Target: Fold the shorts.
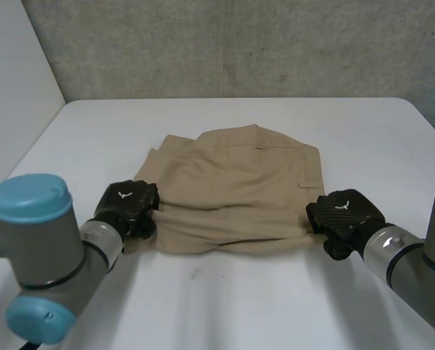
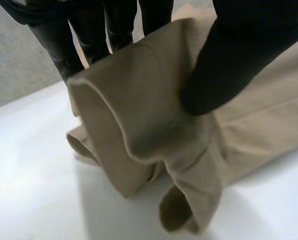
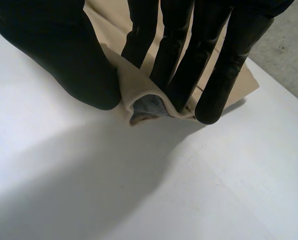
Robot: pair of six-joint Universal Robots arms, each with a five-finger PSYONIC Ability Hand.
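Note:
Tan shorts (image 1: pixel 232 186) lie folded in the middle of the white table (image 1: pixel 225 306). My left hand (image 1: pixel 128 207) grips their near left corner. In the left wrist view the thumb (image 2: pixel 239 60) presses bunched tan cloth (image 2: pixel 149 120) against the fingers (image 2: pixel 64 45). My right hand (image 1: pixel 343 219) is at the near right corner. In the right wrist view its thumb (image 3: pixel 69 65) and fingers (image 3: pixel 179 70) pinch a fold of the cloth (image 3: pixel 139 95) just above the table.
The white table (image 1: pixel 393 138) has bare room on all sides of the shorts. A grey concrete wall (image 1: pixel 239 44) stands behind its far edge, and a pale panel (image 1: pixel 13 87) rises at the left.

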